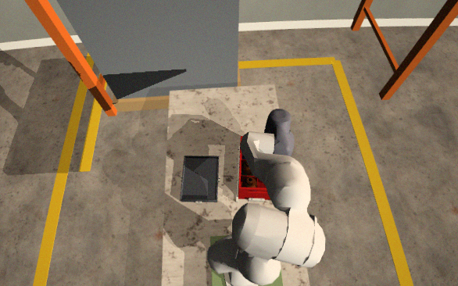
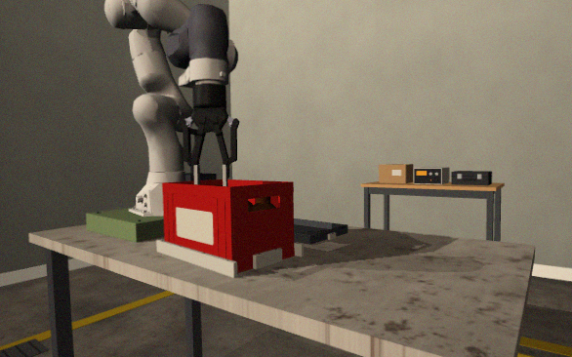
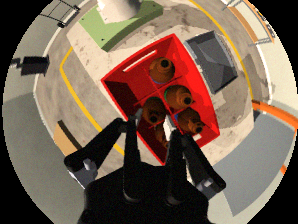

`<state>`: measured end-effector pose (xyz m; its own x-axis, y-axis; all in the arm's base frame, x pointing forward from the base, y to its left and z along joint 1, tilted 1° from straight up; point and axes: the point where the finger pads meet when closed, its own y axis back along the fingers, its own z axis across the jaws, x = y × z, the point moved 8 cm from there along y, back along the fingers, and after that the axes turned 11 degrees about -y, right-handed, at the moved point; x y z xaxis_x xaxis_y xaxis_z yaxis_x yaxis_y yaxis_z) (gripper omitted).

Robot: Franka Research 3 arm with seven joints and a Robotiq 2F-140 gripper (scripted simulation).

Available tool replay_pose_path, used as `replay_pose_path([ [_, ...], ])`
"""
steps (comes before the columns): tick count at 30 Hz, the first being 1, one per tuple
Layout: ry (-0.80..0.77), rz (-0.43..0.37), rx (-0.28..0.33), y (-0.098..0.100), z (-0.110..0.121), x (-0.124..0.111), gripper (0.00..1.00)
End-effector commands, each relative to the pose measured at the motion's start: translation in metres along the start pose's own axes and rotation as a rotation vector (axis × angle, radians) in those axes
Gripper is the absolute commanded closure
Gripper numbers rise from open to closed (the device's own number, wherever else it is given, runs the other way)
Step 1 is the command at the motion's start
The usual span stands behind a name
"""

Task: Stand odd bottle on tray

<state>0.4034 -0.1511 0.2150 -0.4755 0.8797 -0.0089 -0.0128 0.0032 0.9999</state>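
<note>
The red crate (image 2: 229, 221) stands on a pale base plate on the table; it also shows in the wrist view (image 3: 162, 96) and, partly hidden by the arm, in the overhead view (image 1: 250, 176). Several brown bottles stand inside it, among them one at the far end (image 3: 161, 67), one in the middle (image 3: 177, 96) and one at the right (image 3: 189, 120). My gripper (image 2: 210, 181) points straight down with its fingertips at the crate's rim. The fingers are partly open, on either side of a bottle's top (image 3: 153, 111), and I cannot tell if they touch it. The dark tray (image 1: 199, 178) lies empty left of the crate.
The arm's green base block (image 2: 122, 224) sits behind the crate. A side table (image 2: 432, 187) with boxes stands far off at the right. Orange frame legs (image 1: 73, 55) and a grey wall panel stand beyond the table.
</note>
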Motion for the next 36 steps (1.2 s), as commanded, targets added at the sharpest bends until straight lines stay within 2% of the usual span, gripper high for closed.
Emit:
replay_pose_path([
  [1, 0.007, -0.002, -0.007, -0.0036, 0.0021, -0.0002, 0.56],
  [12, 0.007, -0.002, -0.007, -0.0105, 0.0021, -0.0002, 0.56],
  [36, 0.007, -0.002, -0.007, -0.0115, 0.0021, -0.0002, 0.56],
])
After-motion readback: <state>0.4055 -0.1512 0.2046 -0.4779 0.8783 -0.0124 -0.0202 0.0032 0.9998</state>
